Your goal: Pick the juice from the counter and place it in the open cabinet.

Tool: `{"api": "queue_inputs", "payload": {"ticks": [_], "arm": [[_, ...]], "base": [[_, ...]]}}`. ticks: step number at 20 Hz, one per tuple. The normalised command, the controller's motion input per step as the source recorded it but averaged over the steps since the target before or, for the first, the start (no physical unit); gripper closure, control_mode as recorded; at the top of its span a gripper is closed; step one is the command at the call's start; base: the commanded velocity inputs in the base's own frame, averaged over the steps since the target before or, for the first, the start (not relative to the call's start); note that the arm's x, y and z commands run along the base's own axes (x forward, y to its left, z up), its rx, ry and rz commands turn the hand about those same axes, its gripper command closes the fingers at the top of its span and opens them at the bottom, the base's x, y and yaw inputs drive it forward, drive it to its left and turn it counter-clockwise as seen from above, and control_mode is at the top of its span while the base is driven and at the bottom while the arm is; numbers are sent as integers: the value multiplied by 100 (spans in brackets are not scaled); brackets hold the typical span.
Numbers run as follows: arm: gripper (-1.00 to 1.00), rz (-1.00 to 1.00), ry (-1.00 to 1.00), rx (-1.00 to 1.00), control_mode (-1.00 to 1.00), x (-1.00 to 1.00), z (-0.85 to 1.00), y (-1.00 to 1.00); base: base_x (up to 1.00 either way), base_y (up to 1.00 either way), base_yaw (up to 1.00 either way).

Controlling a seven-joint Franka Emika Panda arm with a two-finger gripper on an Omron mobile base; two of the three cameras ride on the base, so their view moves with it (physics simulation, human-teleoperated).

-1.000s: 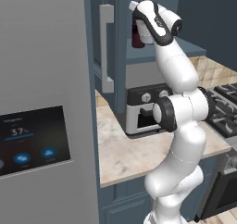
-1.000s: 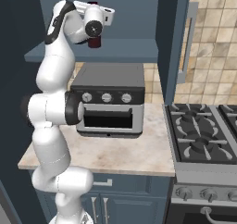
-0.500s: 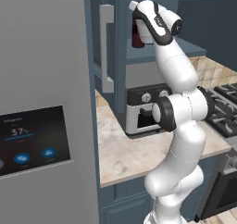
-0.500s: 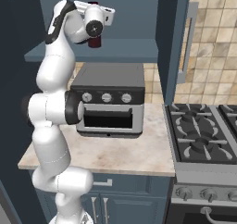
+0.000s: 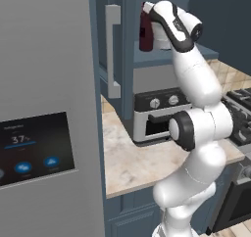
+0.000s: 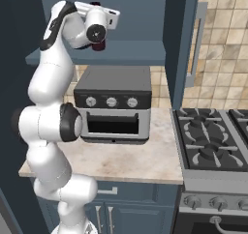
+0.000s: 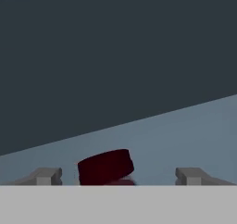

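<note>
Juice [image 5: 145, 29] upright, long axis vertical, cap up, standing at the shelf [image 5: 169, 55] of the open cabinet [image 5: 128, 30] above the toaster oven [image 6: 114, 104], gripper [image 5: 149, 16] fingers spread wide, clear of it.

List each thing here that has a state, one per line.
open cabinet: door swung open.
juice: upright, at the cabinet's shelf level.
gripper: open, a gap on both sides of the juice.
toaster oven: door shut.
fridge: door shut, display lit.
</note>
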Motion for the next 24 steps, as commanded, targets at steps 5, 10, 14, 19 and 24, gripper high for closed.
{"api": "queue_inputs", "payload": {"ticks": [5, 10, 14, 19, 24], "arm": [[-100, 0, 0, 0, -100, -92, -6, -32], [-100, 0, 0, -2, -100, -100, -54, -49], [-100, 0, -1, -2, -100, -100, -100, -61], [-100, 1, 0, -8, -100, -100, -100, -32], [-100, 0, -1, -11, -100, -100, -100, -11]], "base": [[0, 0, 0], [0, 0, 0], [0, 0, 0], [0, 0, 0], [0, 0, 0]]}}
